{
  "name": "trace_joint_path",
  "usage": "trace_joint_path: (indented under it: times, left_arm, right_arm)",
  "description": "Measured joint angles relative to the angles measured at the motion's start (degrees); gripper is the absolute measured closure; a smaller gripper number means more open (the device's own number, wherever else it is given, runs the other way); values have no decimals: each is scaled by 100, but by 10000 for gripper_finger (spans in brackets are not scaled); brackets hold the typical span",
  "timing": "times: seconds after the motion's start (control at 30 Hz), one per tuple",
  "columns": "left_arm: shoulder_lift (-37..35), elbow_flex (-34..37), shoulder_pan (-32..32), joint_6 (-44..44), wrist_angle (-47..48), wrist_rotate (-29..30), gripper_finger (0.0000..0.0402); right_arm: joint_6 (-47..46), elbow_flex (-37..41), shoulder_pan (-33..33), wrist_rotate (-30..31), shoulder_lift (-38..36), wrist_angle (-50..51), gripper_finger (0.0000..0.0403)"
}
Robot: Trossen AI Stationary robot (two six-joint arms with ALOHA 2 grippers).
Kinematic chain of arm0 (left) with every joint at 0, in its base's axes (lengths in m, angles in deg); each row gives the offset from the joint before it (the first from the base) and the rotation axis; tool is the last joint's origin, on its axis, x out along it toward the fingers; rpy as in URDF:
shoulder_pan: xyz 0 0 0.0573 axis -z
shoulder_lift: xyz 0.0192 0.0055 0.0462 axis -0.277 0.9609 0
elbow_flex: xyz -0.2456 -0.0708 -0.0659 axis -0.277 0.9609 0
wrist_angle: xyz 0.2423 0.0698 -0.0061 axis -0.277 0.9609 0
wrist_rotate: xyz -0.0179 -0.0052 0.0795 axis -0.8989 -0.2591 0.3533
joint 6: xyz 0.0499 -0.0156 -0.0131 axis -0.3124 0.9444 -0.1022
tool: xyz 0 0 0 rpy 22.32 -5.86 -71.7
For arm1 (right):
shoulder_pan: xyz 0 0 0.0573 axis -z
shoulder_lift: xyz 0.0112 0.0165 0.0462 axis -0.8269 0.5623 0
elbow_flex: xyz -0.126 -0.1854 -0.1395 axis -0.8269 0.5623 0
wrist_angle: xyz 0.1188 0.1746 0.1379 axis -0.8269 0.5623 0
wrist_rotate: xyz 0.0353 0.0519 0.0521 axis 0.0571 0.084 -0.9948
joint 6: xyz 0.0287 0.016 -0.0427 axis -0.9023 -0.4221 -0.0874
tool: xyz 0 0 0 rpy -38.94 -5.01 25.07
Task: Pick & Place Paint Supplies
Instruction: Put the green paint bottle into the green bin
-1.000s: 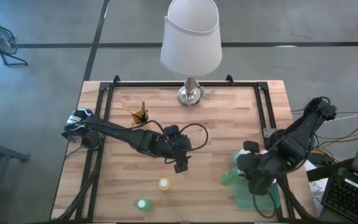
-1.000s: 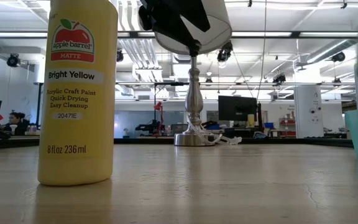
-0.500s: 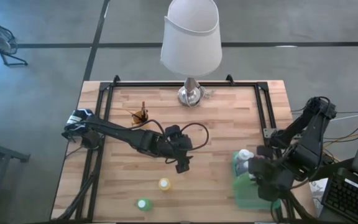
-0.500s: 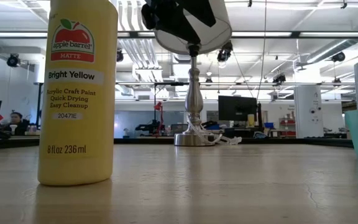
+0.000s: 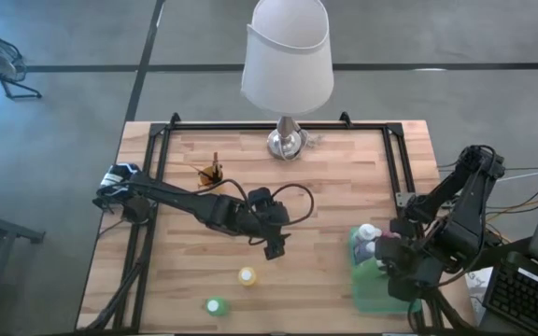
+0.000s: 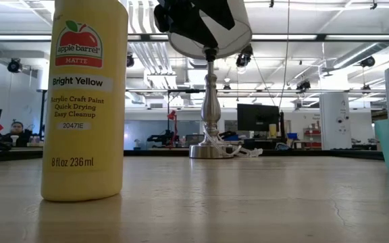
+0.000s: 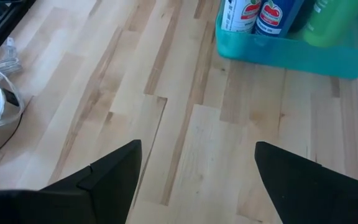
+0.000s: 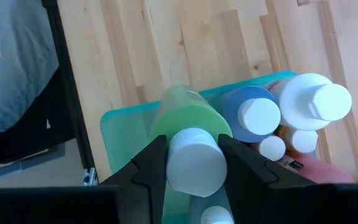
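Right gripper (image 8: 192, 163) grasping green bottle (image 8: 188, 121) over tray (image 5: 374, 287), lower right; left gripper (image 5: 274, 249) hovering released mid-counter (image 5: 344, 187).

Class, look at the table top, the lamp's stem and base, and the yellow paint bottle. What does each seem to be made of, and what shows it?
Table top: probably wood, pale planks with visible grain and staggered joints, matte finish.
Lamp base: likely polished metal, silvery and reflective.
Yellow paint bottle: seemingly plastic, smooth, opaque, faintly glossy, with a printed label reading Bright Yellow.
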Motion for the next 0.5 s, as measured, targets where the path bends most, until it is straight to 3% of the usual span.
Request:
trace_joint_path:
  times: [0.5]
  left_arm:
    - [0,0,-9,-3,-3,0,85]
  right_arm:
    - [-480,156,-253,34,-2,190,287]
